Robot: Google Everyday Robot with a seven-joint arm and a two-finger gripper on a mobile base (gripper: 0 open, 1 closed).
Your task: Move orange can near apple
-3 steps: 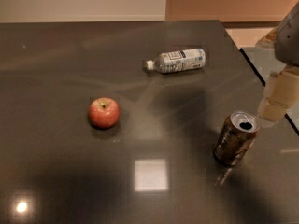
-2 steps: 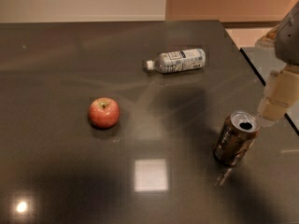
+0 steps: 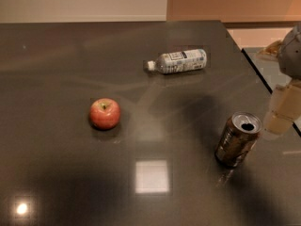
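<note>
The orange can stands upright at the right front of the dark table, its silver top with the pull-tab hole facing up. The red apple sits left of centre, far from the can. My gripper hangs at the right edge of the camera view, just right of the can and slightly above it, partly cut off by the frame. It holds nothing that I can see.
A clear plastic bottle with a white cap lies on its side at the back, right of centre. The table's right edge runs diagonally past my gripper, with a lower surface beyond it.
</note>
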